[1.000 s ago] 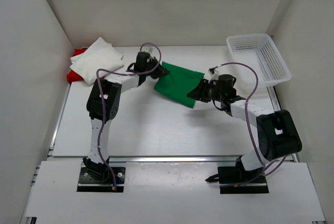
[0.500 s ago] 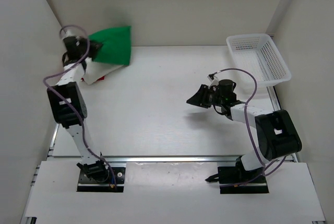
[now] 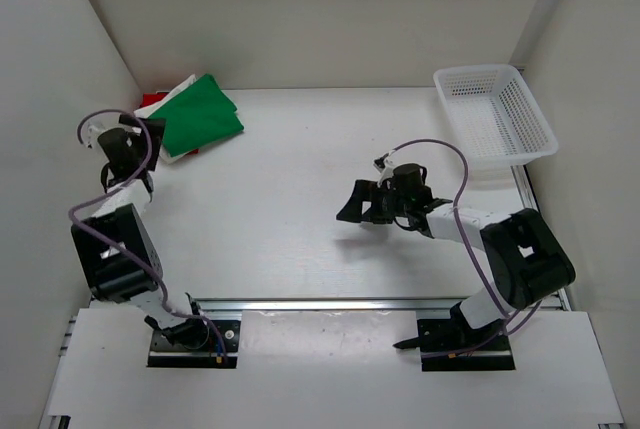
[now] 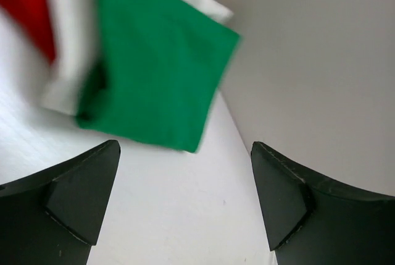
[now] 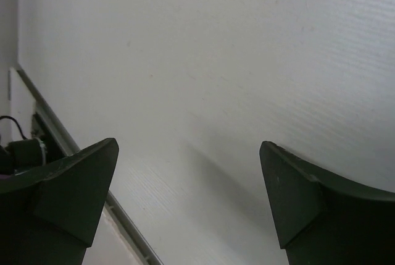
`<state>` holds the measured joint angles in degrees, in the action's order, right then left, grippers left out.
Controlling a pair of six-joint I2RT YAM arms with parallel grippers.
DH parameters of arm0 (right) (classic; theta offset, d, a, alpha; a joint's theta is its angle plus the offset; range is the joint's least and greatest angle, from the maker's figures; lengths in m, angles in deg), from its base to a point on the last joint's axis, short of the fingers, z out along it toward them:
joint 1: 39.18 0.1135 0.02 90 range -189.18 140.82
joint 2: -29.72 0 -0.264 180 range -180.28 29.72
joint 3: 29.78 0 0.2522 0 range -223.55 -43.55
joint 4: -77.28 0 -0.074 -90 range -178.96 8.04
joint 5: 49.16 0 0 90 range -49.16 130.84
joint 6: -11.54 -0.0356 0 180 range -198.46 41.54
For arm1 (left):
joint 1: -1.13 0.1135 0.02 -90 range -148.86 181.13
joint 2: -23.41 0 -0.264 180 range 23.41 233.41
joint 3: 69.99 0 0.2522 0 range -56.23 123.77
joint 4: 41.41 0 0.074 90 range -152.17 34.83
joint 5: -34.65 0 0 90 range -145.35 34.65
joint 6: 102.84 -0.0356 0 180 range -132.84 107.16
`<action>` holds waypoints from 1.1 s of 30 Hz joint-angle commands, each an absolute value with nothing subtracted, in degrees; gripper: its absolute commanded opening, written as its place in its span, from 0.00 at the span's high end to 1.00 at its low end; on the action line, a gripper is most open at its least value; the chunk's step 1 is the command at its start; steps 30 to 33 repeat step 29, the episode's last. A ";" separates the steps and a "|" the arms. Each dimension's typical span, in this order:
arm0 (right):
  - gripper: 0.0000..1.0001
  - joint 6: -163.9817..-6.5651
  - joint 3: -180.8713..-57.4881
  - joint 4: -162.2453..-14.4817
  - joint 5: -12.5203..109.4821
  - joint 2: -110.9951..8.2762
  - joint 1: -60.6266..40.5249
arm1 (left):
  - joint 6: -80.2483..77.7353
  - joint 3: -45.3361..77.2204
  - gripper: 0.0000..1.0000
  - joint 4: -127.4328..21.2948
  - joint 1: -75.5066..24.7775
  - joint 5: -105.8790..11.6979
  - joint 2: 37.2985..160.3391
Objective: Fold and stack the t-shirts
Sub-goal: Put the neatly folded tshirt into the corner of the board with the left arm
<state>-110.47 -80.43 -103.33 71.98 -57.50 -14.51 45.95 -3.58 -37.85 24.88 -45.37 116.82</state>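
Note:
The green t-shirt (image 3: 202, 115) lies folded on top of the stack in the far left corner. Under it the white t-shirt (image 3: 177, 86) shows at the edges, with a sliver of the red t-shirt (image 3: 150, 100) below. In the left wrist view the green t-shirt (image 4: 154, 73) covers the white one (image 4: 66, 49), and the red one (image 4: 21, 5) shows at the far left. My left gripper (image 3: 128, 144) (image 4: 185, 147) is open just left of the stack, holding nothing. My right gripper (image 3: 352, 206) (image 5: 189, 144) is open over bare table right of centre.
A white mesh basket (image 3: 520, 114) stands at the far right corner. White walls close in the table on the left, back and right. A metal rail (image 3: 330, 302) runs along the near edge of the table.
The left arm carried the green t-shirt from the table's middle onto the stack at the far left, let go and drew back. The right gripper released the green t-shirt, opened wide and moved left.

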 commanded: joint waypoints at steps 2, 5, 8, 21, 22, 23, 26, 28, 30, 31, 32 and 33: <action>0.01 -104.22 -82.21 -96.18 64.76 -55.70 -12.11 | 35.96 -5.51 0.01 -38.55 13.83 -50.16 106.93; 0.01 -104.04 -82.39 -94.07 61.07 -54.83 -10.36 | 28.22 -5.16 0.01 -44.43 2.85 -52.27 104.45; 0.01 -102.55 -83.36 -92.66 58.69 -54.48 -8.25 | 23.56 -3.32 0.01 -52.42 -8.66 -53.59 104.62; 0.01 -103.86 -75.20 -92.83 55.61 -44.56 -8.85 | 18.10 -21.85 0.02 -58.34 -21.29 -44.81 91.64; 0.01 -104.29 -75.01 -93.17 55.43 -43.68 -9.12 | 18.10 -23.86 0.01 -57.55 -19.71 -42.98 88.40; 0.01 -104.47 -74.84 -92.92 55.34 -42.97 -9.29 | 18.28 -25.28 0.01 -57.20 -19.09 -42.61 86.97; 0.01 -104.91 -73.52 -93.26 54.03 -40.77 -10.17 | 16.61 -27.66 0.01 -58.42 -16.80 -43.22 80.82; 0.01 -104.65 -72.47 -93.97 54.20 -39.80 -10.87 | 16.17 -26.96 0.01 -60.08 -16.71 -44.80 80.46; 0.01 -104.39 -71.85 -94.93 54.63 -39.19 -10.62 | 15.73 -26.52 0.01 -60.44 -16.36 -44.37 80.19; 0.01 -104.39 -71.85 -94.93 54.63 -39.19 -10.62 | 15.73 -26.52 0.01 -60.44 -16.36 -44.37 80.19; 0.01 -104.39 -71.85 -94.93 54.63 -39.19 -10.62 | 15.73 -26.52 0.01 -60.44 -16.36 -44.37 80.19; 0.01 -104.39 -71.85 -94.93 54.63 -39.19 -10.62 | 15.73 -26.52 0.01 -60.44 -16.36 -44.37 80.19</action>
